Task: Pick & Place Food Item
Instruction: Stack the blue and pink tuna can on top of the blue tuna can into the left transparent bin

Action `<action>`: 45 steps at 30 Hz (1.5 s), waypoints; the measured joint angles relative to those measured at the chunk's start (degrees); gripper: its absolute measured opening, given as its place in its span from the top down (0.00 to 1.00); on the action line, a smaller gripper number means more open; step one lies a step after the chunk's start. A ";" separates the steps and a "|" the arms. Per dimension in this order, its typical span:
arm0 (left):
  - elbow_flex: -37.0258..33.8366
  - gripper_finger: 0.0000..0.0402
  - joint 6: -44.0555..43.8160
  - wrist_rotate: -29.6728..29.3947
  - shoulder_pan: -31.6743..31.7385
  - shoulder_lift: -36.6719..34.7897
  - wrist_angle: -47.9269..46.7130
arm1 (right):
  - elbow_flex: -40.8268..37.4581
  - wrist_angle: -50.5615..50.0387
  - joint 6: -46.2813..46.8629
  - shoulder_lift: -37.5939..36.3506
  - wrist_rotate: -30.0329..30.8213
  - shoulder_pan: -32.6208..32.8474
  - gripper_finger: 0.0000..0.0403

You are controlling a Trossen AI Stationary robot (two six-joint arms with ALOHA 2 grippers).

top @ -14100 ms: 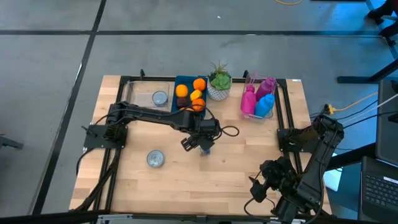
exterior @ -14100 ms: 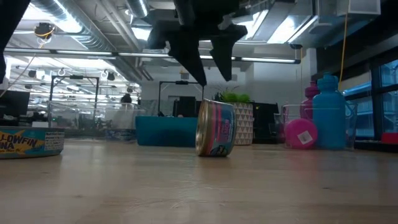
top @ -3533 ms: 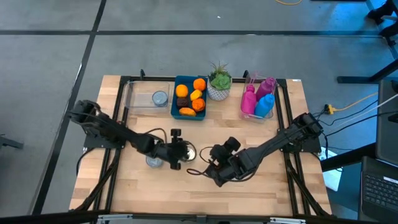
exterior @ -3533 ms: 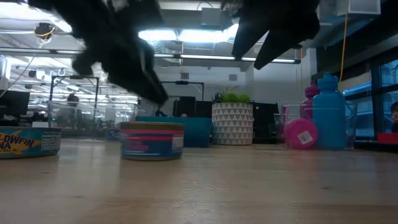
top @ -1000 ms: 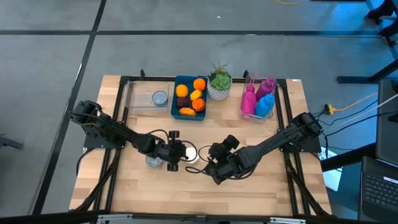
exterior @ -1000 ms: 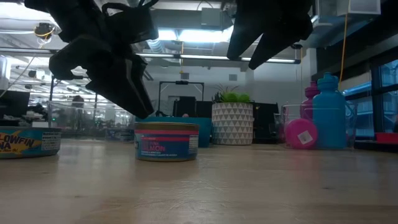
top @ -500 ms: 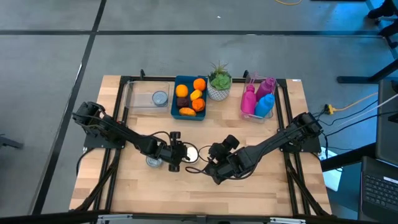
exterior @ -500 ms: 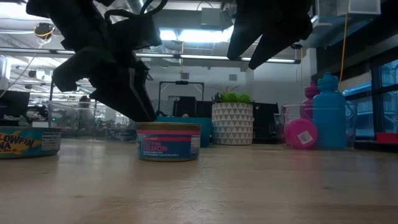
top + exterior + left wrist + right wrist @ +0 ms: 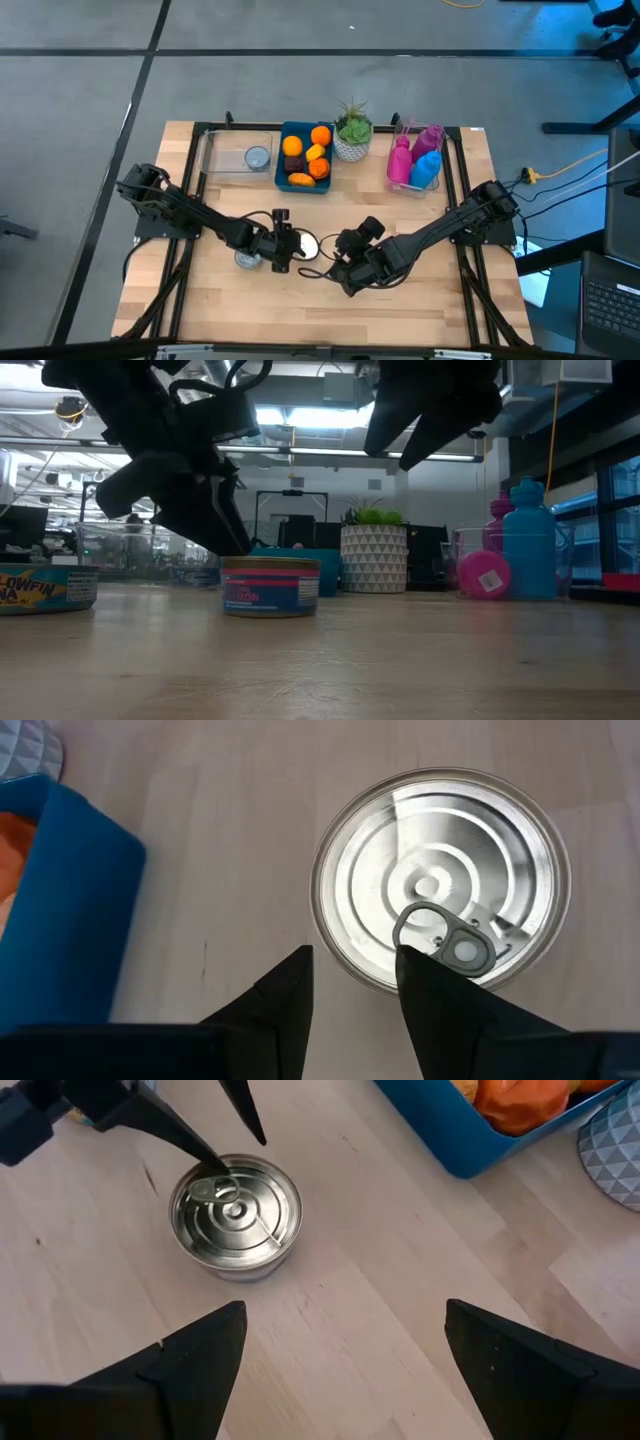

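Counting three cans. Can one (image 9: 306, 246), the task item, stands upright on the table (image 9: 400, 310) directly at the left gripper (image 9: 288, 250) fingertips, silver lid and pull tab up. Can two (image 9: 246, 259) sits just behind that gripper, beside its wrist. Can three (image 9: 257, 157) is well away from both grippers, inside the clear tray (image 9: 215, 150).

Left gripper: fingers (image 9: 290, 995) only narrowly parted and straddling can one's rim, one tip outside the wall, the other over the lid by the tab. The gap is wider than the rim, so it is released, clamping nothing.

Right gripper (image 9: 342, 1315): spread wide, empty, raised above the table. Can one is ahead of its fingertips and clear of them, lying between the two grippers.

Other counts:
- one blue bin (image 9: 282, 135) off to the side of can one and the left gripper, holding orange food pieces and one dark piece; exact piece count not clear
- one potted plant (image 9: 352, 135) just beside the bin
- one clear rack (image 9: 452, 165) with three bottles, two pink (image 9: 400, 162) and one blue (image 9: 426, 167), well off from both grippers

Writing: in the low view can two's label (image 9: 45, 588) reads "LLOWFIN" over "NA", cut off at the frame edge. Can one carries a red band with white lettering, too small to read.
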 joint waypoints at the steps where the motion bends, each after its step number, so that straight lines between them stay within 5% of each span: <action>1: 0.00 0.64 -0.01 -0.04 0.00 0.02 -0.38 | 0.00 0.02 0.02 0.00 0.27 0.00 0.15; 45: -0.15 0.64 0.01 -4.24 -1.36 -2.23 -1.39 | 0.00 0.04 0.33 0.02 0.62 0.00 0.15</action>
